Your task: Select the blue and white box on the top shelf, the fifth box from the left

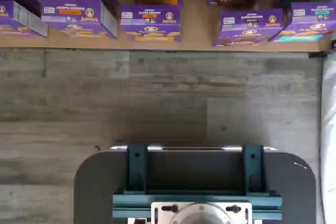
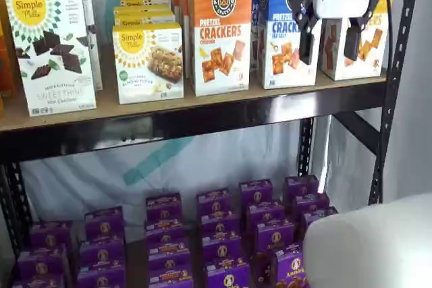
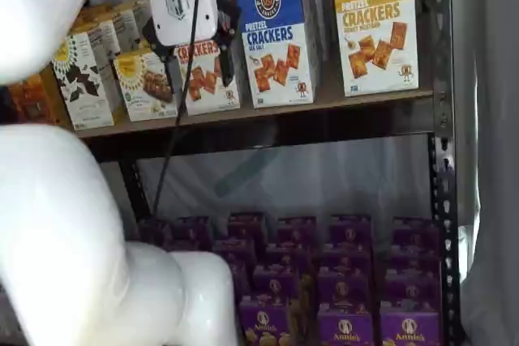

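Note:
The blue and white box stands upright on the top shelf, between an orange-topped and a yellow-topped cracker box; it also shows in a shelf view. My gripper hangs in front of the shelf, open and empty, with a plain gap between its black fingers. In that view its left finger overlaps the box's right edge. In a shelf view the gripper hangs in front of the orange-topped box, left of the blue and white box. The wrist view shows neither the box nor the fingers.
An orange-topped cheddar box and a yellow-topped box flank the target. Simple Mills boxes stand further left. Small purple boxes fill the lower level and show in the wrist view. The white arm blocks part of a shelf view. A black upright stands at the right.

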Controlling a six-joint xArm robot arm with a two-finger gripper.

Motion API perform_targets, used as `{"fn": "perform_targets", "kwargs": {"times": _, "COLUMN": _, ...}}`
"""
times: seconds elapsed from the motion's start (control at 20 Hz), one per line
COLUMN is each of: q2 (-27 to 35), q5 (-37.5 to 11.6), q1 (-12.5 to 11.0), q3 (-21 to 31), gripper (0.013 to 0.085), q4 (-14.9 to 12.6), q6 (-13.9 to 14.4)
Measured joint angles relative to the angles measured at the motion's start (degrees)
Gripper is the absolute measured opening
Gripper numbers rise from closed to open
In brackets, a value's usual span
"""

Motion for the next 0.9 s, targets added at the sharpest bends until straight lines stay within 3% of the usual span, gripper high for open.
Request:
{"fn": "perform_targets", "kwargs": {"times": 0.05, "q2": -0.40, "q5": -0.63, "q1": -0.80, "q3": 0.37, "gripper": 0.0850, "q4": 0.88, "q6": -0.49}}
{"fn": "perform_targets", "kwargs": {"times": 0.1, "q2": -1.41, "q5": -2.14, "q1": -3.14, "q3": 1.32, "gripper": 0.0850, "q4": 3.34, "q6": -1.71}}
{"fn": "perform_targets", "kwargs": {"times": 0.2, "q2": -1.76, "q5": -2.69, "q1": -4.00, "q3": 1.63, "gripper": 0.0850, "q4": 4.50, "q6": -2.29}}
{"fn": "perform_targets", "kwargs": {"times": 0.55, "q2": -1.88, "q5": -6.62, "q1": -1.55, "q3": 2.42, "gripper": 0.0850, "q4": 1.11, "q6": -1.33}}
{"fn": "perform_targets", "kwargs": {"times": 0.9, "q2": 2.31, "q5": -15.11, "q1": -3.72, "q3": 0.73, "gripper": 0.0850, "q4": -0.20, "q6": -3.92}}
